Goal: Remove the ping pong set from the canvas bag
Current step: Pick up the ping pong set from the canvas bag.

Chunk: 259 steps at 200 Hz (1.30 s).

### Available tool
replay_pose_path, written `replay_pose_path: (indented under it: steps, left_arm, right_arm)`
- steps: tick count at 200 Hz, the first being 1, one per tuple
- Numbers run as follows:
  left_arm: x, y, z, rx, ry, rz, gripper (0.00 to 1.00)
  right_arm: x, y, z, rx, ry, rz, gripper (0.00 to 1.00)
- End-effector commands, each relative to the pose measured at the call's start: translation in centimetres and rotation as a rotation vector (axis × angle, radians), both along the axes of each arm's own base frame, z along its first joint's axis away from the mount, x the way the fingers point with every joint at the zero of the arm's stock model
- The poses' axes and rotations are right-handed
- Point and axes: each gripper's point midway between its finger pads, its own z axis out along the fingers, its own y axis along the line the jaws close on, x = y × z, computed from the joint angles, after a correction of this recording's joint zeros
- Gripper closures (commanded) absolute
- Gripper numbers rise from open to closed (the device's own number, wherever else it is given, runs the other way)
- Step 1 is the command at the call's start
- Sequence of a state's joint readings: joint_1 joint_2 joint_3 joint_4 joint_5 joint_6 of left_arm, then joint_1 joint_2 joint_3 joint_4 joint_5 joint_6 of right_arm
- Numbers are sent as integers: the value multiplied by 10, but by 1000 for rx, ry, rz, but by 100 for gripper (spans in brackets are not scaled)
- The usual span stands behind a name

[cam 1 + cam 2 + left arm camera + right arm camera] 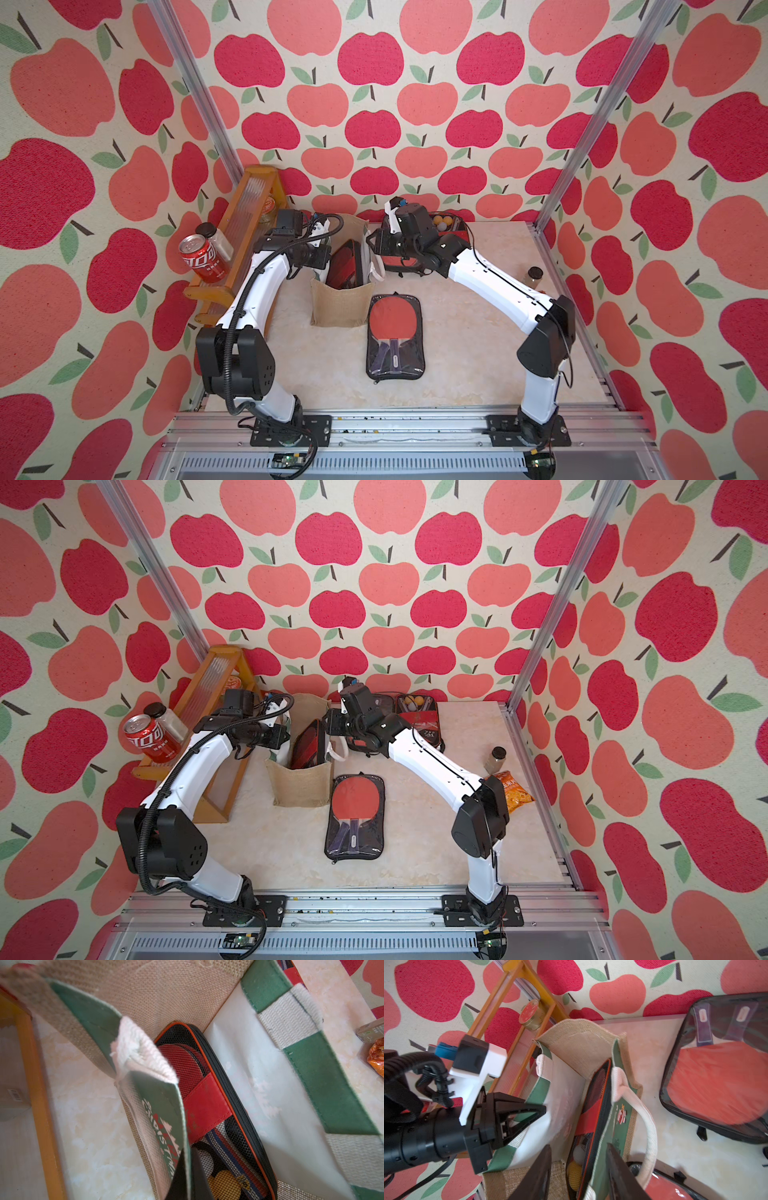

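The step in hand is, I judge, the grasp on the ping pong set (593, 1105), which stands on its edge inside the canvas bag (336, 307), leaning against the bag's wall on the right arm's side. To do it well, the right claw (579, 1145) should take only the mesh case. In the right wrist view its jaws stand apart, not yet pressing anything, and the case edge lies below them. One finger is still above the bag's mouth. The other seems to be above the outer side of the green printed wall, so that wall may be pinched together with the case. It would be better to bring this finger inside the rim, close on the orange-trimmed edge, and then lift straight up. The left claw (542, 1110) is closed on the opposite wall of the bag and holds the mouth wide, which should stop the bag from rising. A clear paddle case (395, 332) already lies on the surface (478, 353), just beside the bag.
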<state>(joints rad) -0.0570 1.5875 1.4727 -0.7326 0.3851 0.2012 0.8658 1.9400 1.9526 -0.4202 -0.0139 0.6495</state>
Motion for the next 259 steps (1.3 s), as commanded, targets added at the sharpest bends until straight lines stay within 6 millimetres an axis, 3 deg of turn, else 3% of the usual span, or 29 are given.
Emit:
replay_pose_path:
  steps: [1, 35, 61, 68, 90, 116, 179, 259]
  left_arm:
    - [-13, -11, 9, -32, 3, -41, 100]
    - [-13, -13, 8, -39, 5, -47, 100]
    - [-14, -16, 5, -41, 13, -52, 100]
    - [-14, -17, 5, -41, 13, -53, 100]
    - [-15, -19, 4, -41, 14, -61, 100]
    - [-15, -22, 2, -43, 19, -65, 100]
    - [-17, -29, -2, -49, 29, -78, 100]
    - [-15, -31, -9, -30, 38, -78, 100]
  right_arm:
    - [-15, 23, -16, -67, 31, 96, 61]
    - [-19, 47, -29, -122, 60, 147, 76]
    - [-18, 57, -40, -171, 72, 167, 76]
    - [-16, 59, -44, -186, 73, 164, 74]
    - [-6, 58, -61, -253, 67, 142, 51]
    - [6, 54, -82, -310, 53, 114, 41]
    - [27, 38, -107, -408, 31, 55, 37]
    - [40, 25, -156, -527, 73, 27, 33]
